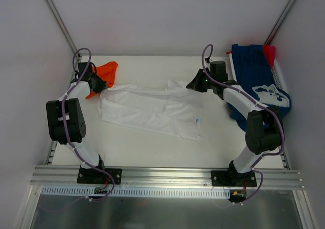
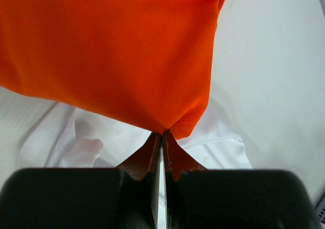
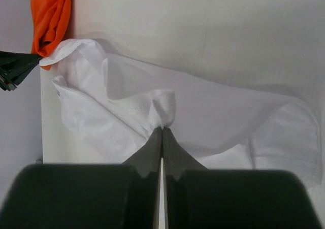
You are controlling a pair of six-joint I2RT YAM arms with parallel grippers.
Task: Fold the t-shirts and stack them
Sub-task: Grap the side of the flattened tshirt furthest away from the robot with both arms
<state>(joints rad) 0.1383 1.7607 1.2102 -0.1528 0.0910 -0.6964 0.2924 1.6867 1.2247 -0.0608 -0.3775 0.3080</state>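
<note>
**Item 1. Left gripper (image 2: 162, 135).** Far-left part of the table (image 1: 152, 150), near the left wall. Fingers pressed tight together, clamped on a pointed corner of the orange shirt. In the left wrist view the cloth fans out from the fingertips.

**Item 2. Orange shirt (image 1: 107, 71).** Far-left corner of the table, bunched. It shows on both sides of the left gripper. Its near end lies just beside the left end of the white shirt.

**Item 3. White shirt (image 1: 152, 109).** Middle of the table, between the two arms. Lying open and unfolded, wrinkled, its long side running left to right. Its far-right corner is raised into a small peak at the right gripper.

**Item 4. Right gripper (image 3: 162, 130).** Far side of the table, right of centre, pointing left. Fingers closed flat against each other, pinching a fold of the white shirt. In the right wrist view that fold stands up straight from the fingertips.

**Item 5. Navy shirt (image 1: 256, 76).** Right edge of the table, running from the far corner toward the middle. Crumpled, with the white print facing up at its near end. It is partly covered by the right arm.

**Item 6. Red shirt (image 1: 269, 53).** Far-right corner. Only a small piece shows, touching the far edge of the navy shirt.
</note>
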